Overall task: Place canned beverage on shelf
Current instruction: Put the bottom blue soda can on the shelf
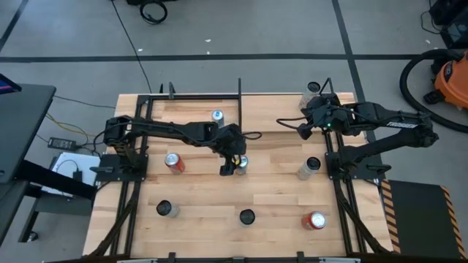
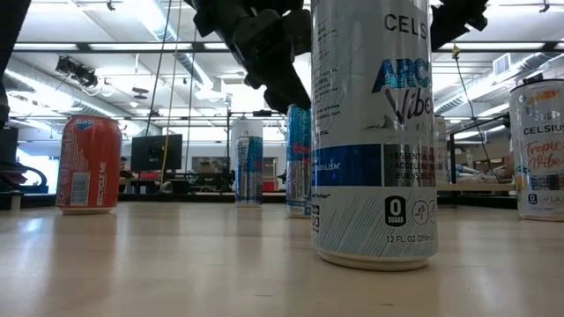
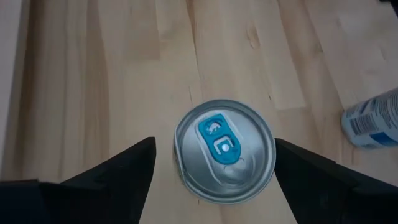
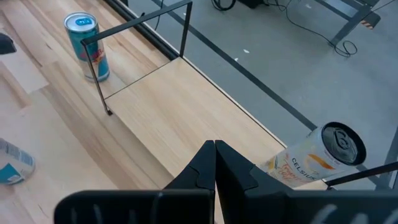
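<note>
Left gripper (image 1: 232, 167) hangs mid-table with fingers spread either side of a blue-tabbed can (image 3: 224, 150) standing on the tabletop in front of the shelf (image 4: 186, 99), not visibly touching, while the right gripper (image 1: 301, 130), fingers pressed together, waits by the shelf's right end.

I read "CELSIUS", "Vibe", "0 SUGAR" and "12 FL OZ" on the big centre can (image 2: 374, 132). At far right, another can (image 2: 539, 145) reads "CELSIUS Tropical Vibe". The red can (image 2: 87, 164) at left says "RECYCLE ME".

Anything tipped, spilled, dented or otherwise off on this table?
Nothing stands out. Every can in view stands upright on the table or the shelf, with no spill showing. The left tool hangs open around a blue-tabbed can, its fingers apart from it. The right tool is shut, above the table's far edge.
</note>
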Action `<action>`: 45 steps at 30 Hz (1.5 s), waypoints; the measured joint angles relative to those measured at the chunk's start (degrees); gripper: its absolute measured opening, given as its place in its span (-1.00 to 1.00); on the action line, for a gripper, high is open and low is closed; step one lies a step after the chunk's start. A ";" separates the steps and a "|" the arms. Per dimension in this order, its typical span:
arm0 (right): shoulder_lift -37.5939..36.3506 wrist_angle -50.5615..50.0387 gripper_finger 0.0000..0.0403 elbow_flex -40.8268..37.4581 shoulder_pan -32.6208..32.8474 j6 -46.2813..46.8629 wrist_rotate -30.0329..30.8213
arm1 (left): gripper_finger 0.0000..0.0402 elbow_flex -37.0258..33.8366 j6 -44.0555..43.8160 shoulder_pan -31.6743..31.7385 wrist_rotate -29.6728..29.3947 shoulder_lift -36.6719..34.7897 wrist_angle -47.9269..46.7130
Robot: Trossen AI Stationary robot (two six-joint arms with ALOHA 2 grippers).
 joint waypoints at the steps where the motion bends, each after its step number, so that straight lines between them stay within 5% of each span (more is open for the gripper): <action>1: 0.00 0.00 -0.95 -0.01 0.00 0.00 0.01 | 0.58 -0.01 0.02 -0.12 0.00 0.12 0.05; 14: -0.02 0.00 -0.95 0.00 0.00 -0.02 0.02 | 0.57 0.01 0.07 -0.54 -2.55 2.85 2.96; 24: -0.02 -0.02 -0.95 0.01 0.00 -0.60 0.07 | 0.16 0.01 0.75 -0.52 -2.87 2.60 3.03; 34: -0.02 -0.02 -0.95 0.00 0.00 -1.35 0.11 | 0.16 -0.02 1.50 -0.41 -2.78 2.60 5.58; 45: -0.02 0.10 -0.95 0.02 -0.02 -2.60 3.19 | 0.21 12.17 7.52 1.70 -2.71 2.60 4.09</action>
